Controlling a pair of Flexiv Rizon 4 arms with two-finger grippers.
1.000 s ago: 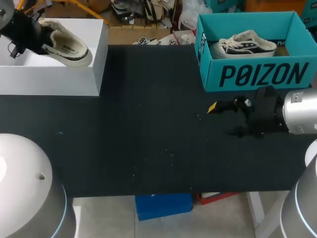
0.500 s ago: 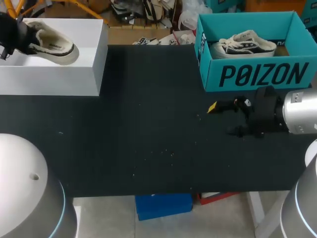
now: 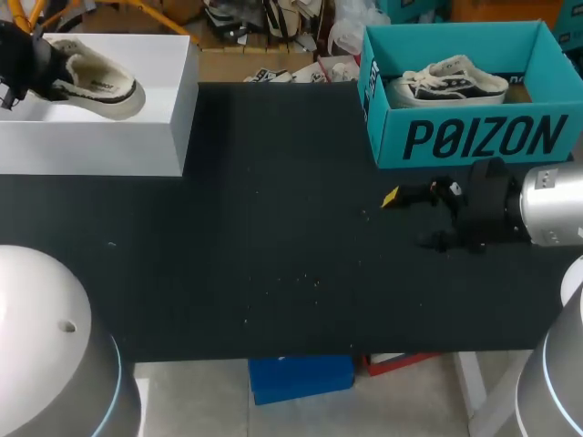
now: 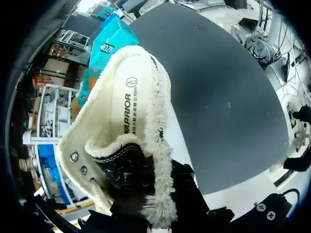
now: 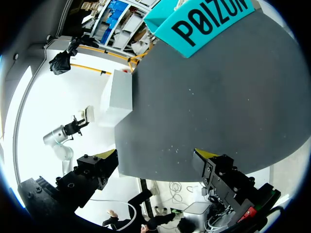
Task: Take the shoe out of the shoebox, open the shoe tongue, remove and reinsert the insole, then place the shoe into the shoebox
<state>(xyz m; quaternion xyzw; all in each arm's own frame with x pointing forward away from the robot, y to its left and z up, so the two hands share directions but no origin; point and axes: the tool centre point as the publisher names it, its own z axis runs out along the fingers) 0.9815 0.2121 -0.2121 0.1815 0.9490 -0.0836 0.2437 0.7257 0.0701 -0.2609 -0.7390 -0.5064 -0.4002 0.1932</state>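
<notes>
Fleecy shoe (image 3: 96, 80) is hanging over the white shoebox (image 3: 100, 137)
The left gripper (image 3: 41, 68) is pinching its collar; the right gripper (image 5: 156, 154) is hovering over the table (image 3: 273, 228), fingers spread wide.

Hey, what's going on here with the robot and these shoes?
The left gripper is shut on a cream, fleece-lined shoe and holds it at the white box at the table's far left corner. Whether the shoe rests in the box or hangs just over it cannot be told. The right gripper is open and empty above the black table, just in front of the teal box, which has a dark and white sneaker lying in it.
</notes>
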